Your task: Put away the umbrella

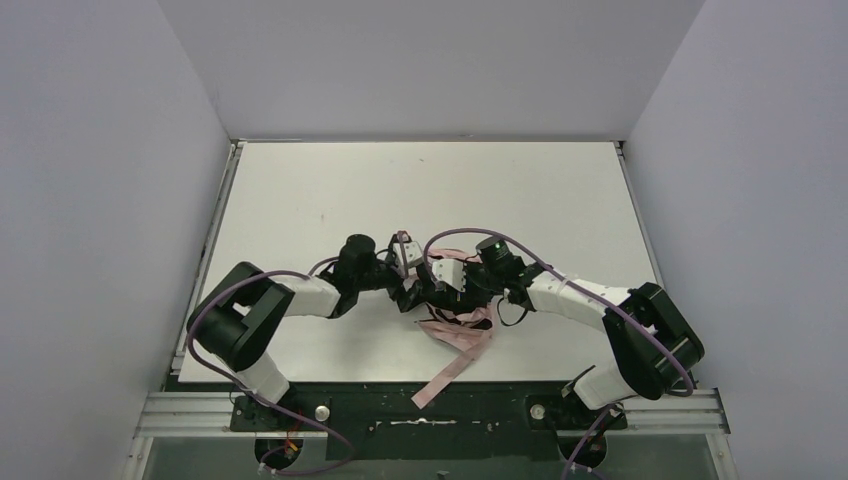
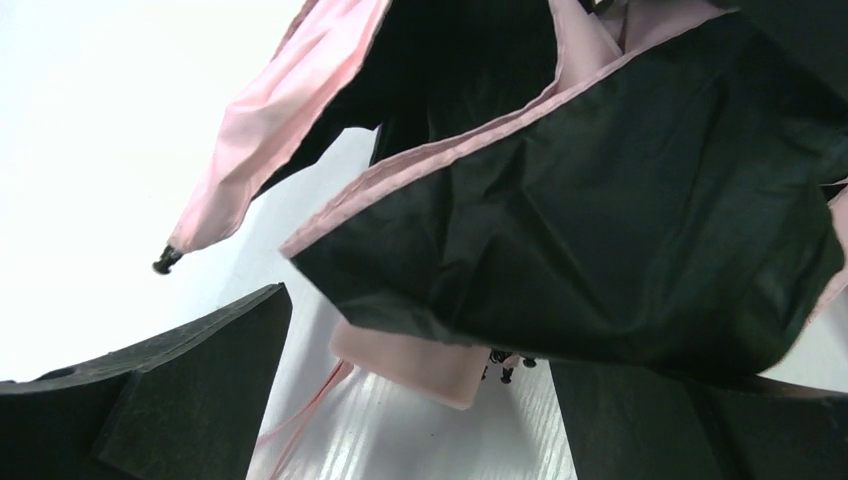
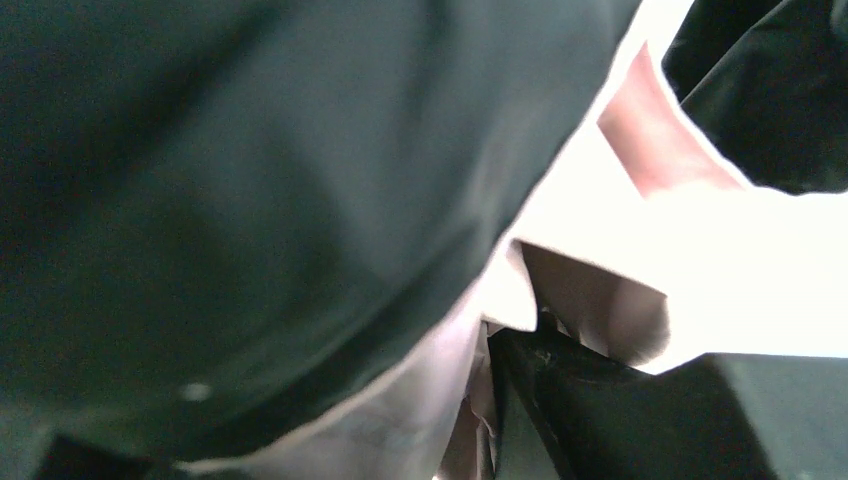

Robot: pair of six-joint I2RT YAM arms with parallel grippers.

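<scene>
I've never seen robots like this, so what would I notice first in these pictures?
Probably the crumpled pink-and-black umbrella bunched on the white table near its front edge, with a pink strip trailing toward the robot's bases. The left arm and right arm both reach in and meet right over it.

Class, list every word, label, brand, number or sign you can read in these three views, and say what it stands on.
None. No lettering shows on the umbrella, the table, the left arm or the right arm; the right wrist view is too blurred to tell.
</scene>
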